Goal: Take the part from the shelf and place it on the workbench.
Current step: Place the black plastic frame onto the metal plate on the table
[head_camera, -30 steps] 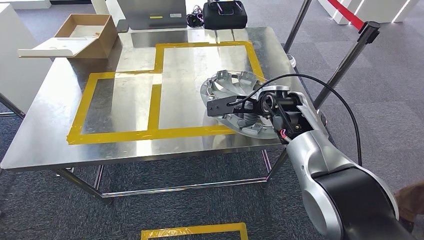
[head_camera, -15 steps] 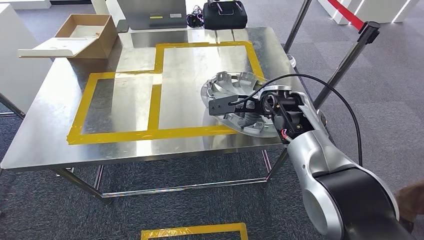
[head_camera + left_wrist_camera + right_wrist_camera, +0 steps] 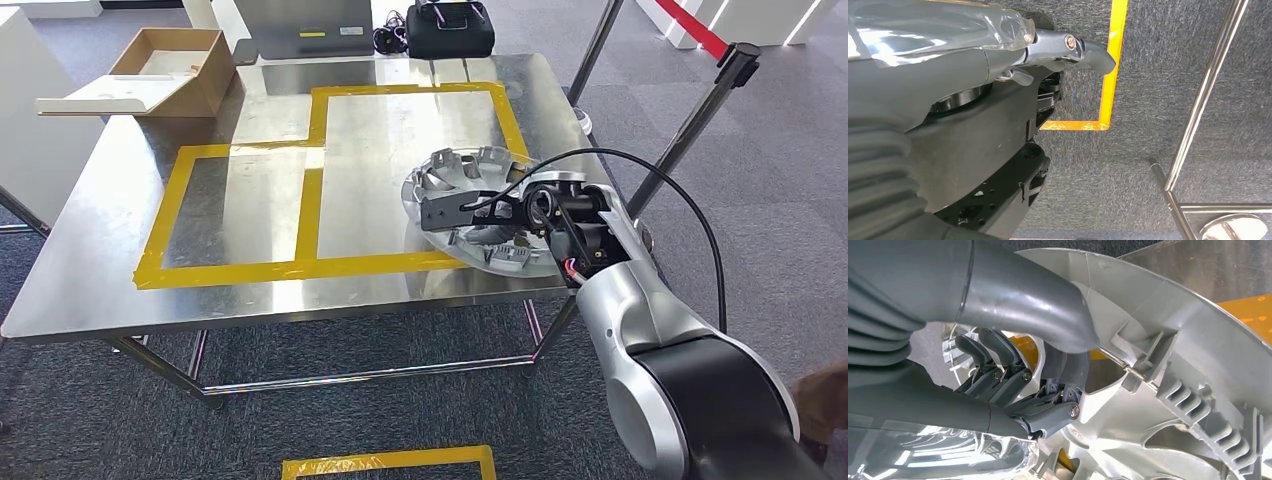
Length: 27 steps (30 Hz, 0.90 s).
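The part is a round silver-grey wheel cover [image 3: 455, 175] with its ribbed inner side up, tilted low over the right front corner of the steel workbench [image 3: 250, 210], across the yellow tape line. My right hand [image 3: 505, 218] grips it from the near side. In the right wrist view the thumb and dark fingers [image 3: 998, 365] close around a spoke of the cover [image 3: 1198, 365]. I cannot tell whether the cover touches the tabletop. My left hand [image 3: 998, 55] hangs over the carpet, holding nothing, fingers apart.
Yellow tape marks rectangles on the bench. A cardboard box [image 3: 175, 65] and a white tray [image 3: 110, 95] sit at the far left corner, a black bag [image 3: 450, 28] behind. A belt stanchion [image 3: 700, 110] stands to the right. Yellow tape [image 3: 390, 462] marks the floor.
My right hand has carried the wheel cover slightly to the right. My left hand has also moved slightly. Nothing else has moved.
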Each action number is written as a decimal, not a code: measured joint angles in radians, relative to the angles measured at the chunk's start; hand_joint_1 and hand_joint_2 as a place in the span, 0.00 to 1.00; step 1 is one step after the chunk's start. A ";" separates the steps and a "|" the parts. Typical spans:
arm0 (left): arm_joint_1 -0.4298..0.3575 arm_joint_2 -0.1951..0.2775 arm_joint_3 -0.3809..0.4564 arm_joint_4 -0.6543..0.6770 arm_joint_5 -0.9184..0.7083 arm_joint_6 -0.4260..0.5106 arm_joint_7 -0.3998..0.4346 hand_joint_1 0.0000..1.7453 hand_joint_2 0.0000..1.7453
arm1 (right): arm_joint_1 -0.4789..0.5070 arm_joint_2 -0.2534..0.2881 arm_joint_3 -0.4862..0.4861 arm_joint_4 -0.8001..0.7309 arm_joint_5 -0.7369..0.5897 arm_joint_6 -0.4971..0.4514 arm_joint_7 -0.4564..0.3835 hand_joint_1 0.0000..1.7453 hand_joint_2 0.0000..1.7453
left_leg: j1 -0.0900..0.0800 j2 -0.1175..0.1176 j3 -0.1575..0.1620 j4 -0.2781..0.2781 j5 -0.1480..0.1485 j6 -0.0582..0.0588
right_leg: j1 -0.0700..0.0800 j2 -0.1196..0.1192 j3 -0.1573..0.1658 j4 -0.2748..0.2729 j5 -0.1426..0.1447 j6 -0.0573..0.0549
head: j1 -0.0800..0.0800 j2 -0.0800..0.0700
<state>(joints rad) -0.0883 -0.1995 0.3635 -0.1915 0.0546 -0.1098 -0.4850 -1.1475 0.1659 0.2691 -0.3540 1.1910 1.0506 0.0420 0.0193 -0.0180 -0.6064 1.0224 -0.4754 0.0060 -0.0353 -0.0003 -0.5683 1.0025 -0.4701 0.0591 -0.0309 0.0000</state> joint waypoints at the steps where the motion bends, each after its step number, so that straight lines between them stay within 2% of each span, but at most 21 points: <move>1: 0.000 0.000 0.000 0.000 0.000 0.000 0.000 0.00 0.00 | 0.000 0.000 -0.001 0.000 0.000 0.000 0.001 1.00 0.00 | 0.000 0.000 0.000 0.000 0.000 0.000 | 0.000 0.000 0.000 0.000 0.000 0.000 | 0.000 0.000; 16: 0.001 0.000 0.001 0.000 0.014 0.010 -0.008 0.00 0.00 | -0.001 0.001 -0.007 0.000 0.019 0.000 0.012 1.00 0.00 | 0.000 0.000 0.000 0.000 0.000 0.000 | 0.000 0.000 0.000 0.000 0.000 0.000 | 0.000 0.000; 22: 0.004 0.000 0.002 0.000 0.017 0.010 -0.021 0.00 0.00 | -0.032 -0.003 -0.007 0.000 0.035 0.000 0.031 1.00 0.00 | 0.000 0.000 0.000 0.000 0.000 0.000 | 0.000 0.000 0.000 0.000 0.000 0.000 | 0.000 0.000; 23: 0.004 0.000 0.002 0.000 0.017 0.010 -0.021 0.00 0.00 | -0.038 -0.005 -0.008 -0.001 0.036 0.000 0.034 0.94 0.00 | 0.000 0.000 0.000 0.000 0.000 0.000 | 0.000 0.000 0.000 0.000 0.000 0.000 | 0.000 0.000; 26: 0.004 0.000 0.002 0.000 0.017 0.010 -0.022 0.00 0.00 | -0.052 -0.011 -0.013 -0.001 0.039 0.000 0.045 0.19 0.00 | 0.000 0.000 0.000 0.000 0.000 0.000 | 0.000 0.000 0.000 0.000 0.000 0.000 | 0.000 0.000; 27: 0.004 0.000 0.002 0.000 0.017 0.010 -0.022 0.00 0.00 | -0.055 -0.014 -0.015 -0.001 0.041 0.000 0.049 0.00 0.00 | 0.000 0.000 0.000 0.000 0.000 0.000 | 0.000 0.000 0.000 0.000 0.000 0.000 | 0.000 0.000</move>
<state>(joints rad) -0.0841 -0.1991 0.3660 -0.1915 0.0717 -0.0998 -0.5066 -1.2023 0.1524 0.2538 -0.3548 1.2319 1.0506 0.0908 0.0193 -0.0180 -0.6061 1.0224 -0.4753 0.0059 -0.0353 -0.0004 -0.5679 1.0025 -0.4701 0.0591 -0.0309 0.0000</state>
